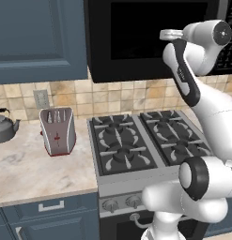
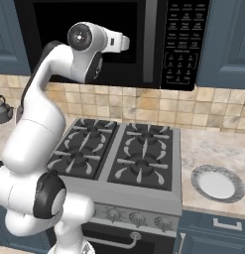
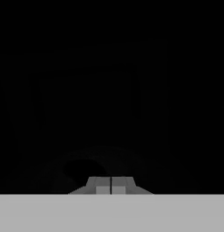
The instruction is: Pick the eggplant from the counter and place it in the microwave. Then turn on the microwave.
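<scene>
The black microwave (image 1: 136, 42) hangs over the stove with its door closed; the long handle (image 2: 151, 39) and the keypad (image 2: 184, 44) are on its right side. My gripper (image 3: 111, 186) is shut, its fingertips pressed together with nothing between them. It is raised to the dark window, left of the handle, gripper (image 2: 127, 43) and gripper (image 1: 164, 33). The hand view is almost black, with a faint round shape low down. The eggplant is out of view. The beige counter (image 1: 37, 168) lies left of the stove.
A grey gas stove (image 1: 145, 140) sits under the microwave. A grey knife block and a dark kettle (image 1: 3, 125) stand on the left counter. A white plate (image 2: 217, 183) rests on the right counter. Blue cabinets (image 1: 37, 37) flank the microwave.
</scene>
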Motion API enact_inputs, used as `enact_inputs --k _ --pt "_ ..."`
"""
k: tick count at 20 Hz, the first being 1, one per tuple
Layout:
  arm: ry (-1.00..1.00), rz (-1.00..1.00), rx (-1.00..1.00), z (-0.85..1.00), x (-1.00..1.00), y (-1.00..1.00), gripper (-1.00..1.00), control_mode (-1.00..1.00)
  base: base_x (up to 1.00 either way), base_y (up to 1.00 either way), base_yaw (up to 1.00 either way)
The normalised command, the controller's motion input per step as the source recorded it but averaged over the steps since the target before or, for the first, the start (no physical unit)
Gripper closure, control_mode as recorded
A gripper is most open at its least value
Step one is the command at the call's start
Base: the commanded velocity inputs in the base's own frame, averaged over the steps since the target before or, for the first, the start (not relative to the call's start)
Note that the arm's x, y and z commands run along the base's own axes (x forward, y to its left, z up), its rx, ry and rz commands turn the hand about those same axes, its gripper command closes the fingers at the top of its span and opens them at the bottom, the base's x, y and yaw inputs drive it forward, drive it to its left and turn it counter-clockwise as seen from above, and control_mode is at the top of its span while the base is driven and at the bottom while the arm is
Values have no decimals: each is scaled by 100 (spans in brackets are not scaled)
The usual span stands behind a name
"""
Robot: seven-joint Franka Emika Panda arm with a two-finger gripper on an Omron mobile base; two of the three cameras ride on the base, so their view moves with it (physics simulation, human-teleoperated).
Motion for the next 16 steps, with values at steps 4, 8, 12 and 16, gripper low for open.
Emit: enact_inputs --k 4,8,12,16 --pt "-2 0 0 4 -27 -4 100 -100 0 0 0" --pt "-1 0 0 2 -29 -7 100 -100 0 0 0" --pt "0 0 0 0 -29 -11 100 -100 0 0 0" --pt "0 0 0 0 -21 -12 100 -100 0 0 0"
